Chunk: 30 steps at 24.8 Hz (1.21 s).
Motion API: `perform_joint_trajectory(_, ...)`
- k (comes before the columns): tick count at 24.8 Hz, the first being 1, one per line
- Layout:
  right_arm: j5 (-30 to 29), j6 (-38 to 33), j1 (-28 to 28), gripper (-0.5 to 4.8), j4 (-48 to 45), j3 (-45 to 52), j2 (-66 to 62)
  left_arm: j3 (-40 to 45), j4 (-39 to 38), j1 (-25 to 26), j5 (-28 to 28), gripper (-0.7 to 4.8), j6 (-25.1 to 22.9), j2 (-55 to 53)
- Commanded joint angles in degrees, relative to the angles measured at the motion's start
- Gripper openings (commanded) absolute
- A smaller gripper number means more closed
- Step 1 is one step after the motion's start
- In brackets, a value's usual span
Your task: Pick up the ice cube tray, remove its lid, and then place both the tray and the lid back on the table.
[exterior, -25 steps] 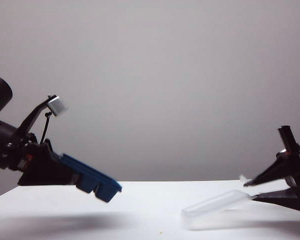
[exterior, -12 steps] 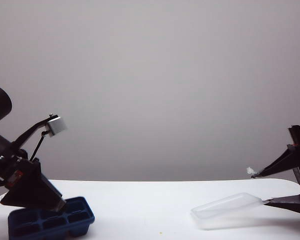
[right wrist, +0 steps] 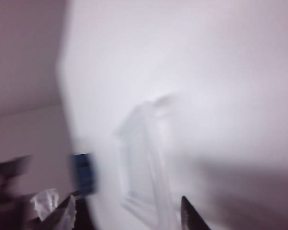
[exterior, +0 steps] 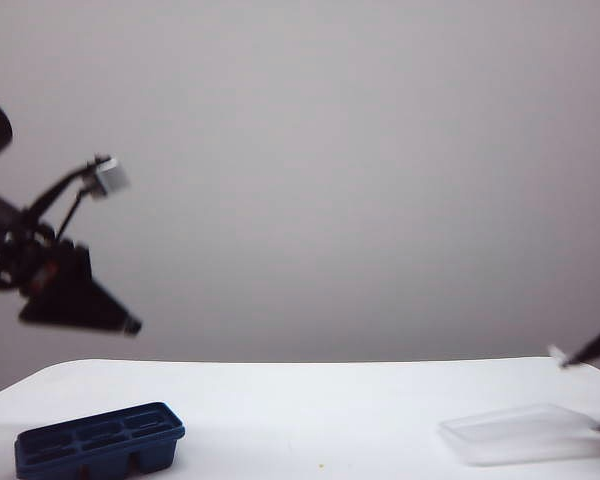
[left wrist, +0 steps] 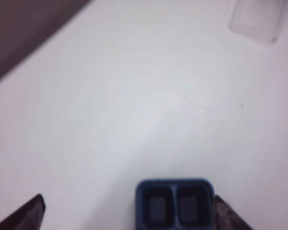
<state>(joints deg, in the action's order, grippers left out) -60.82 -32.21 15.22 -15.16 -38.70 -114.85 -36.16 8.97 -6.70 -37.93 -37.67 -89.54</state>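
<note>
The dark blue ice cube tray lies upright on the white table at the front left, its compartments facing up. My left gripper hangs open well above it, touching nothing. In the left wrist view the tray's end shows between the spread fingertips. The clear lid lies flat on the table at the right. My right gripper stands open at the lid's right end, mostly out of frame. The right wrist view is blurred and shows the lid beyond the parted fingertips.
A plain grey wall stands behind the table. One edge of the table shows in the left wrist view. A white scrap sticks to one right finger. A tiny orange speck lies on the table.
My left gripper set the tray down flat, let go and rose. My right gripper opened and drew back to the right; the lid now lies flat, farther right.
</note>
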Motion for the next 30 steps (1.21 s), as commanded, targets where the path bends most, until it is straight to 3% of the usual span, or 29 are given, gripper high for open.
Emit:
perform_joint_trajectory(1, 7.4, 9.2, -0.7, 3.08, 9.8, -0.1, 3.3, -0.3, 1.6, 0.0, -0.2, 4.79, 2.3, 3.0)
perform_joint_trajectory(5, 14.1, 13.4, -3.6, 3.09, 14.6, -0.1, 10.1, -1.8, 1.5, 0.0, -0.2, 4.79, 5.2, 4.0)
perform_joint_trajectory(7, 21.4, 17.3, -6.7, 3.09, 18.4, -0.2, 16.1, -2.6, 1.4, 0.0, -0.4, 4.79, 6.5, 4.0)
perform_joint_trajectory(8, 28.4, 20.1, -9.4, 3.09, 22.4, -0.7, 19.8, -3.0, 1.4, 0.0, -0.5, 4.79, 7.8, 4.0)
perform_joint_trajectory(13, 40.9, 25.2, -14.8, 3.12, 30.2, -3.1, 22.5, -3.3, 1.5, -0.1, -0.9, 4.79, 8.4, 4.0)
perform_joint_trajectory(14, 46.3, 26.6, -16.7, 3.19, 31.3, -3.3, 22.3, -3.3, 1.4, -0.1, -0.9, 4.79, 8.4, 4.0)
perform_joint_trajectory(16, 52.1, 28.3, -19.0, 4.37, 33.1, -3.7, 21.3, -3.3, 1.4, -0.1, -1.4, 4.79, 9.4, 4.0)
perform_joint_trajectory(17, 55.5, 29.6, -21.1, 4.6, 35.1, -4.1, 21.3, -3.3, 1.4, -0.1, -2.2, 4.79, 9.7, 4.0)
perform_joint_trajectory(20, 61.6, 31.8, -27.4, 4.63, 36.0, -5.2, 21.3, -3.3, 1.4, -0.1, -2.5, 4.79, 10.0, 4.0)
perform_joint_trajectory(24, 62.7, 31.9, -33.8, 4.63, 34.9, -6.7, 20.7, -3.3, 1.4, -0.1, -3.3, 4.79, 11.4, 4.2)
perform_joint_trajectory(27, 60.9, 31.8, -35.6, 4.65, 39.1, -9.3, 20.1, -3.4, 1.4, -0.1, -3.5, 4.79, 11.4, 4.5)
perform_joint_trajectory(28, 52.9, 31.8, -37.0, 4.79, 38.2, -10.1, 20.7, -3.4, 1.4, -0.1, -3.5, 4.79, 11.6, 4.6)
perform_joint_trajectory(30, 42.8, 29.5, -37.0, 4.79, 34.2, -10.4, 20.6, -3.4, 1.4, -0.1, -3.4, 4.79, 11.6, 4.7)
